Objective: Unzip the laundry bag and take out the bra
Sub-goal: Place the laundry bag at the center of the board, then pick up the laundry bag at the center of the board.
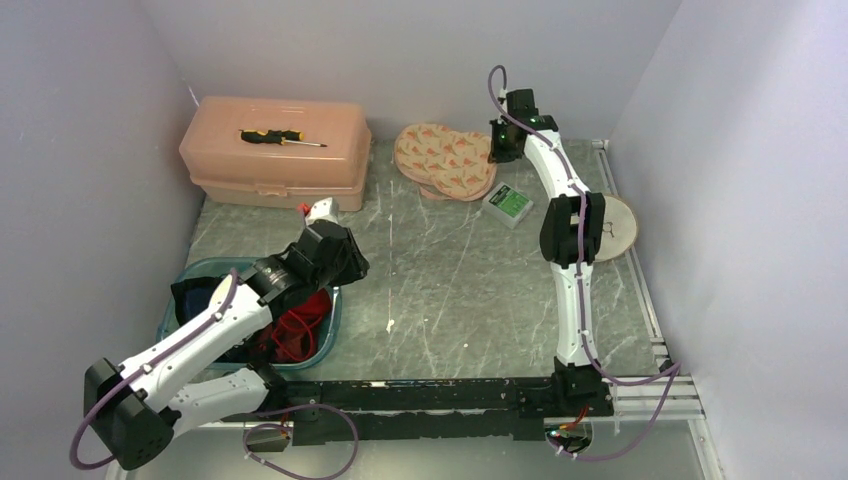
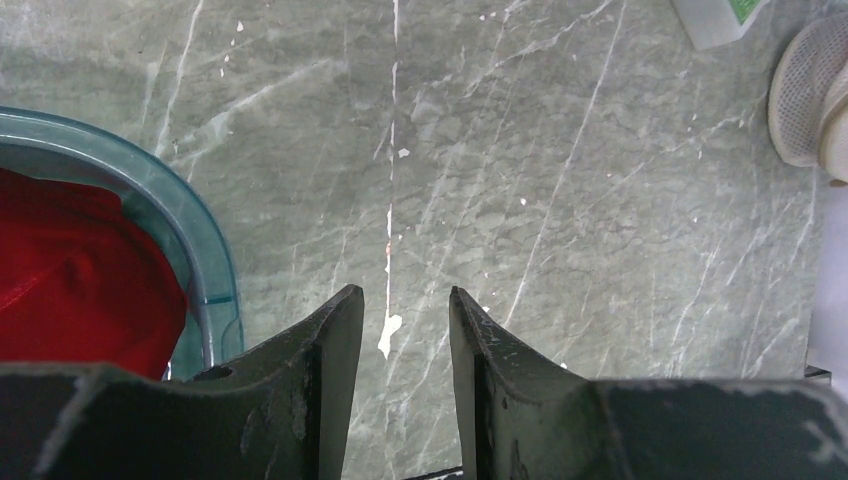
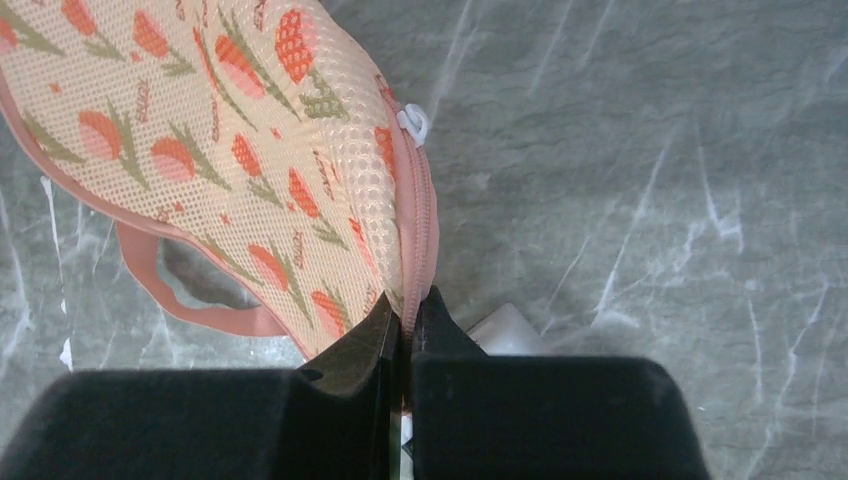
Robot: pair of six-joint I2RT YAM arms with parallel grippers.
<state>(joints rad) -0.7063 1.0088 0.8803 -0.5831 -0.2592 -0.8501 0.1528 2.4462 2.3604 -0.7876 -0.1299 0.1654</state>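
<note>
The laundry bag (image 1: pixel 443 158), peach mesh with a flower print, lies at the back of the table. My right gripper (image 1: pixel 497 142) is at its right edge. In the right wrist view the gripper (image 3: pixel 405 305) is shut on the bag's (image 3: pixel 230 130) pink zipper seam, and a white zipper pull (image 3: pixel 413 122) sits further along the seam. A red cloth (image 1: pixel 300 325) lies in a teal basin (image 1: pixel 333 318) at front left. My left gripper (image 1: pixel 350 266) hovers just past the basin's rim (image 2: pixel 205 250). It (image 2: pixel 405 300) is open and holds nothing, with the red cloth to its left.
A peach toolbox (image 1: pixel 272 150) with a screwdriver (image 1: pixel 280 137) on its lid stands at back left. A green-white box (image 1: pixel 508 203) and a round plate (image 1: pixel 615 228) lie near the right arm. Dark cloth (image 1: pixel 200 300) fills the basin's left side.
</note>
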